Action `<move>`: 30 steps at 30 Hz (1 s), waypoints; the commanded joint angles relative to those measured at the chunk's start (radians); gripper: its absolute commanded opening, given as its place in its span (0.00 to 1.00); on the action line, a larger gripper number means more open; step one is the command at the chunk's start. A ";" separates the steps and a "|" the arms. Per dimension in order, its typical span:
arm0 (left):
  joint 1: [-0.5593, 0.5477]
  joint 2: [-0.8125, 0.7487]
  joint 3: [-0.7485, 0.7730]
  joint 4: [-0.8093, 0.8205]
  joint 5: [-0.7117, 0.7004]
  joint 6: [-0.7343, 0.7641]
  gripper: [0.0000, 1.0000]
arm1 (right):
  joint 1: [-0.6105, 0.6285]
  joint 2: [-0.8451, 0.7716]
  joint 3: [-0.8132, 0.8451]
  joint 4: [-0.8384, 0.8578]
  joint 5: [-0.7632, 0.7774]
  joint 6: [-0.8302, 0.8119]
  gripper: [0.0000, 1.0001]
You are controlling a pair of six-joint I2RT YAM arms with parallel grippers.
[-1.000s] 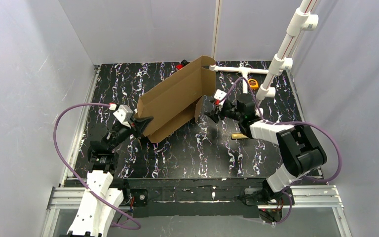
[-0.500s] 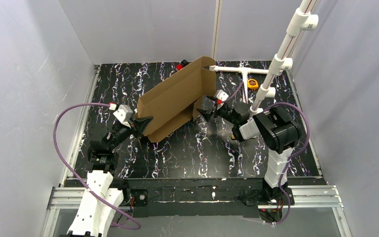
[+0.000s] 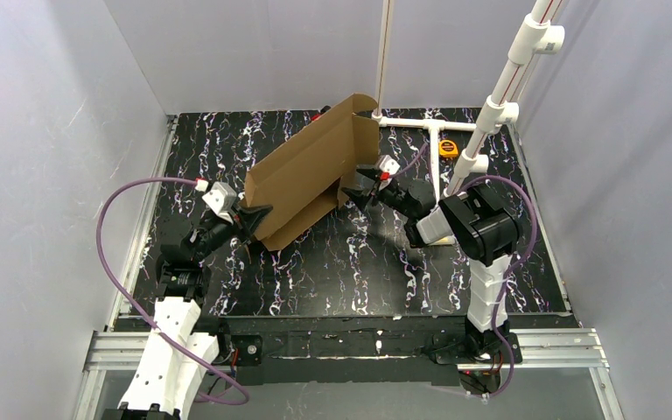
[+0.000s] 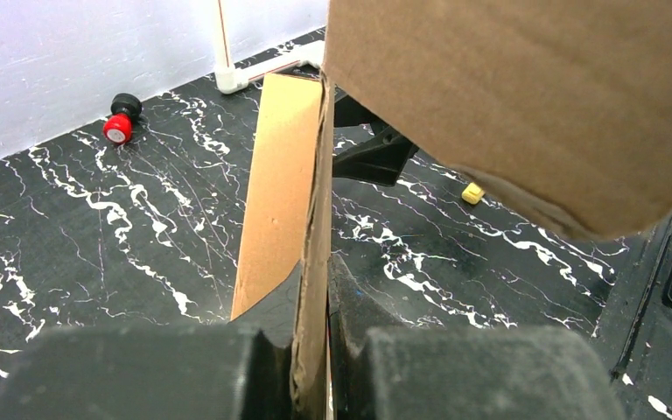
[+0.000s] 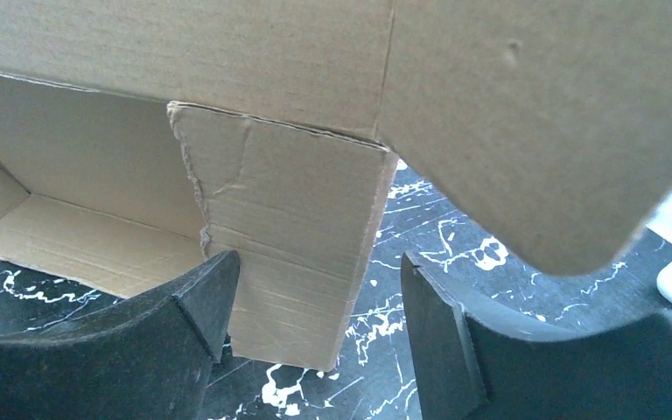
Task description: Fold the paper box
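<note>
The paper box (image 3: 308, 171) is a brown cardboard sheet standing tilted on the black marbled table, one long panel raised, running from near left to far right. My left gripper (image 3: 252, 217) is shut on the box's near-left corner; in the left wrist view the cardboard edge (image 4: 313, 262) is pinched between the jaws. My right gripper (image 3: 354, 188) is open at the box's right end. In the right wrist view a small side flap (image 5: 302, 254) hangs between the spread fingers, touching the left finger (image 5: 201, 302), apart from the right finger.
A white PVC pipe frame (image 3: 424, 127) lies at the back right, with an upright pipe (image 3: 499, 96). A yellow tape measure (image 3: 449, 148) sits beside it. A red and black knob (image 4: 120, 125) lies at the back. A small yellow piece (image 4: 472, 192) lies on the table.
My right arm has swung left and forward, bringing its open gripper up to the box's right-end flap. The raised panel has tipped a little more upright. My left gripper has held still.
</note>
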 commanded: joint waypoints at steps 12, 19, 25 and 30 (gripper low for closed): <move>0.006 0.065 0.051 -0.073 0.022 -0.012 0.00 | -0.002 0.073 0.093 0.154 -0.102 -0.046 0.84; 0.009 0.088 0.066 -0.092 0.029 -0.002 0.00 | -0.037 0.082 0.126 0.173 -0.152 -0.015 0.84; 0.009 0.106 0.082 -0.106 0.041 0.006 0.00 | -0.048 0.093 0.157 0.173 -0.237 -0.007 0.82; 0.009 0.111 0.082 -0.118 0.052 0.010 0.00 | -0.047 0.114 0.198 0.167 -0.276 0.007 0.79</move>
